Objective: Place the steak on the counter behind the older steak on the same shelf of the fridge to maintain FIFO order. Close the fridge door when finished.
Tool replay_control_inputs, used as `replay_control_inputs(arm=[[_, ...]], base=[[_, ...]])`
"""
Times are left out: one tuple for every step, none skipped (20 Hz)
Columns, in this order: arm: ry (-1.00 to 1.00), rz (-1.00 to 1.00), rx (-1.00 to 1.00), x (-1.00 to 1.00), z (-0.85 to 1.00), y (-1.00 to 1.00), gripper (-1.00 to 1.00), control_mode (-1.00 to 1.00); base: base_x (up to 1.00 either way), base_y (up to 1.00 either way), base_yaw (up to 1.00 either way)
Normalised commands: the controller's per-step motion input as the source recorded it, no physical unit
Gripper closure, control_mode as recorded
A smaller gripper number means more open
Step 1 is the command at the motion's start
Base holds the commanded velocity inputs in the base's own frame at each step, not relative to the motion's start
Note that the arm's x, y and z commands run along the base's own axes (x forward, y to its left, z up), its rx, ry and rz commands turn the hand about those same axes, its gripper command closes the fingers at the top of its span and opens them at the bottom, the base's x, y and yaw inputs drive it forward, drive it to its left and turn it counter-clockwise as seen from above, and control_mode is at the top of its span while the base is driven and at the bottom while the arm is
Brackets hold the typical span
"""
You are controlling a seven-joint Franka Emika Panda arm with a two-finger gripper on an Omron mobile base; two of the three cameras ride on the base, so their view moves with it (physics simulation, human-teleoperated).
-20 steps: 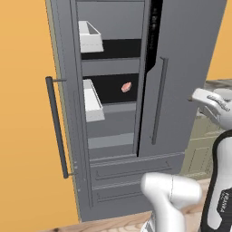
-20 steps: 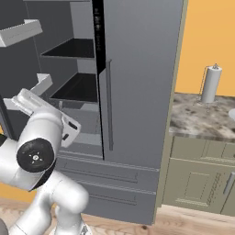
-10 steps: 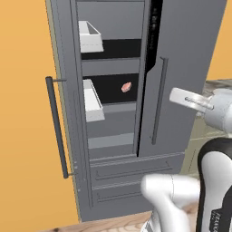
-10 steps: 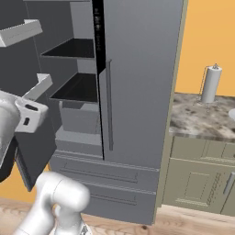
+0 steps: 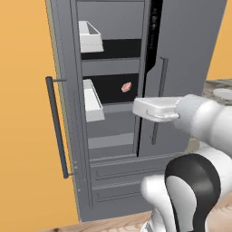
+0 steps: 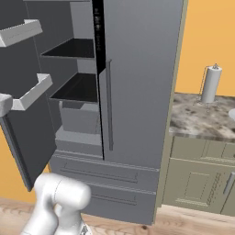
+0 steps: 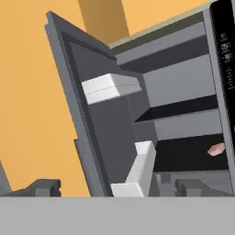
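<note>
Your gripper point(image 7: 114, 187) is hanging open and empty, its jaws spread wide, pointing at the fridge point(image 5: 181, 54) with its left door swung out. The steak point(image 5: 126, 86) is lying on the lower black shelf point(image 6: 78, 89), toward its right side. White door bins point(image 5: 93, 102) are sitting on the open door. The counter point(image 6: 202, 120) is lying right of the fridge.
</note>
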Motion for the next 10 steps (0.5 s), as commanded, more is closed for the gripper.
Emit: replay_control_inputs(arm=[[-0.25, -0.06, -0.15, 0.00, -0.16, 0.59, -1.00, -1.00], [-0.24, -0.07, -0.13, 0.00, -0.20, 0.57, -1.00, -1.00], [-0.24, -0.07, -0.14, 0.00, -0.22, 0.61, -1.00, -1.00], [-0.25, -0.09, -0.14, 0.00, -0.24, 0.60, -1.00, -1.00], [-0.24, -0.10, -0.16, 0.00, -0.28, 0.62, -1.00, -1.00], [-0.23, -0.12, -0.17, 0.00, -0.33, 0.61, -1.00, -1.00], [-0.21, -0.15, -0.17, 0.00, -0.40, 0.56, -1.00, -1.00], [-0.18, -0.18, -0.18, 0.00, -0.43, 0.51, -1.00, -1.00], [-0.14, -0.19, -0.18, 0.00, -0.46, 0.52, -1.00, -1.00], [-0.13, -0.19, -0.18, 0.00, -0.48, 0.50, -1.00, -1.00]], base=[[0.00, 0.00, 0.00], [0.00, 0.00, 0.00], [0.00, 0.00, 0.00], [0.00, 0.00, 0.00], [0.00, 0.00, 0.00], [0.00, 0.00, 0.00], [0.00, 0.00, 0.00], [0.00, 0.00, 0.00], [0.00, 0.00, 0.00], [0.00, 0.00, 0.00]])
